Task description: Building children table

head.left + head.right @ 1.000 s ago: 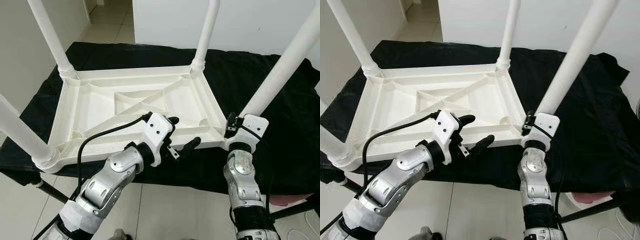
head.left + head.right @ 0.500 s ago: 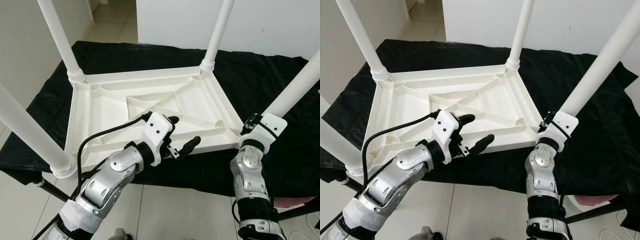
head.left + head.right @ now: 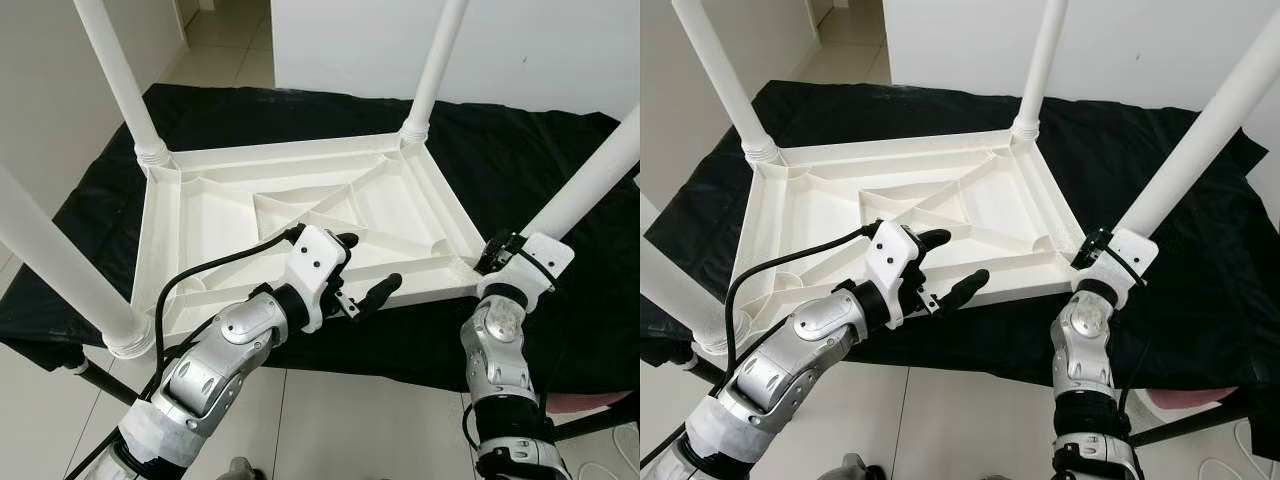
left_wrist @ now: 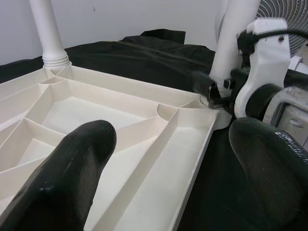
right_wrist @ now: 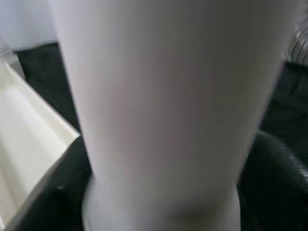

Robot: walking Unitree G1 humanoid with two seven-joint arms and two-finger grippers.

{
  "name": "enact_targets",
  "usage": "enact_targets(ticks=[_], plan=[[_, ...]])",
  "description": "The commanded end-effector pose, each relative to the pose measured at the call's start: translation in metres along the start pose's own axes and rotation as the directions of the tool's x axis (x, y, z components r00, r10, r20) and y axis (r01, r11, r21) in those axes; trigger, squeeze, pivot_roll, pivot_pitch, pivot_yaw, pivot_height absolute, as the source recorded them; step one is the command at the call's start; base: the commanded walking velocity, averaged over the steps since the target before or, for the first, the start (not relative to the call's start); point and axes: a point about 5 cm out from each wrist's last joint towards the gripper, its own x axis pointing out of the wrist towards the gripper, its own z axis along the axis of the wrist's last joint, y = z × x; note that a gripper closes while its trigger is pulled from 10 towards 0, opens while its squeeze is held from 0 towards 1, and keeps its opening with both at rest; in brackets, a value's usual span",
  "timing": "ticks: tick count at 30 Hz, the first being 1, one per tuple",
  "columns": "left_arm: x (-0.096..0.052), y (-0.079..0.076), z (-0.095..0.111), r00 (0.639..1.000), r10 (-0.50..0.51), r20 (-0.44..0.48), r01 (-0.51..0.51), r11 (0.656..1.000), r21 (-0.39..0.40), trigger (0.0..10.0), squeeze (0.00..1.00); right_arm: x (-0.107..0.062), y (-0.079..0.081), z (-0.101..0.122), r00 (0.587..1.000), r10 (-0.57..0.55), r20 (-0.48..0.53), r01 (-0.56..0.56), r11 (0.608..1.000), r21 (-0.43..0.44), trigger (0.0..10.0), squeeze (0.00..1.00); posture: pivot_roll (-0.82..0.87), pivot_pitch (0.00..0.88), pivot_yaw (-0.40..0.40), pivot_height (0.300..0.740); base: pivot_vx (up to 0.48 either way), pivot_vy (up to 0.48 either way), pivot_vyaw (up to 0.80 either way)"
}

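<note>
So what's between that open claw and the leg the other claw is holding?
In the left wrist view, between the left gripper and the near right leg lies the upturned tabletop's ribbed corner; the right gripper clasps the leg's base.

Smooth white plastic tabletop (image 3: 300, 215) on matt black cloth (image 3: 520, 150)

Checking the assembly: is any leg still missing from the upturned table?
No. All four white legs stand in the corners of the upturned table, and the right claw grips the near right leg.
</note>
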Motion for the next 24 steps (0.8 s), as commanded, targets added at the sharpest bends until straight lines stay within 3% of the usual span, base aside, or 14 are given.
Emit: enact_targets(ticks=[1, 6, 7, 8, 9, 21, 22, 23, 24], plan=[[0.000, -0.008, -0.001, 0.994, -0.108, -0.012, 0.108, 0.994, 0.007, 10.0, 0.00, -0.002, -0.009, -0.012, 0.999, -0.020, -0.050, 0.018, 1.000, -0.023, 10.0, 1.00, -0.08, 0.060, 0.043, 0.740, 0.000, 0.000, 0.00], [0.001, -0.010, -0.001, 0.993, -0.115, -0.013, 0.115, 0.993, 0.004, 10.0, 0.00, 0.002, -0.009, -0.006, 1.000, 0.025, -0.005, -0.025, 0.998, -0.055, 10.0, 1.00, -0.09, 0.057, 0.043, 0.740, 0.000, 0.000, 0.00], [0.001, -0.011, -0.002, 0.993, -0.116, -0.014, 0.116, 0.993, 0.003, 10.0, 0.00, 0.003, -0.009, -0.005, 0.999, 0.048, 0.000, -0.048, 0.997, -0.060, 10.0, 0.82, -0.09, 0.058, 0.043, 0.740, 0.000, 0.000, 0.00], [0.001, -0.011, -0.002, 0.993, -0.116, -0.014, 0.116, 0.993, 0.003, 10.0, 0.00, 0.003, -0.009, -0.005, 0.999, 0.048, 0.000, -0.048, 0.997, -0.060, 10.0, 0.82, -0.09, 0.058, 0.043, 0.740, 0.000, 0.000, 0.00], [0.001, -0.012, -0.002, 0.993, -0.118, -0.015, 0.118, 0.993, 0.003, 10.0, 0.00, 0.005, -0.008, -0.003, 0.997, 0.079, 0.008, -0.079, 0.995, -0.063, 10.0, 0.00, -0.09, 0.058, 0.043, 0.740, 0.000, 0.000, 0.00], [0.004, -0.018, -0.005, 0.990, -0.134, -0.032, 0.135, 0.991, 0.016, 10.0, 0.00, 0.017, -0.007, 0.022, 0.944, 0.315, 0.097, -0.302, 0.945, -0.127, 10.0, 0.00, -0.11, 0.081, 0.040, 0.740, 0.000, 0.000, 0.00], [0.004, -0.018, -0.005, 0.991, -0.134, -0.031, 0.134, 0.991, 0.015, 10.0, 0.00, 0.019, -0.007, 0.025, 0.935, 0.338, 0.104, -0.325, 0.937, -0.125, 7.8, 0.00, -0.11, 0.081, 0.040, 0.740, 0.000, 0.000, 0.00], [0.005, -0.018, -0.005, 0.991, -0.133, -0.030, 0.133, 0.991, 0.015, 10.0, 0.00, 0.020, -0.007, 0.029, 0.928, 0.355, 0.116, -0.341, 0.932, -0.126, 3.2, 0.00, -0.11, 0.081, 0.040, 0.740, 0.000, 0.000, 0.00], [0.005, -0.018, -0.005, 0.991, -0.133, -0.030, 0.133, 0.991, 0.015, 10.0, 0.00, 0.020, -0.007, 0.029, 0.928, 0.355, 0.116, -0.341, 0.932, -0.126, 3.2, 0.00, -0.11, 0.081, 0.040, 0.740, 0.000, 0.000, 0.00]])
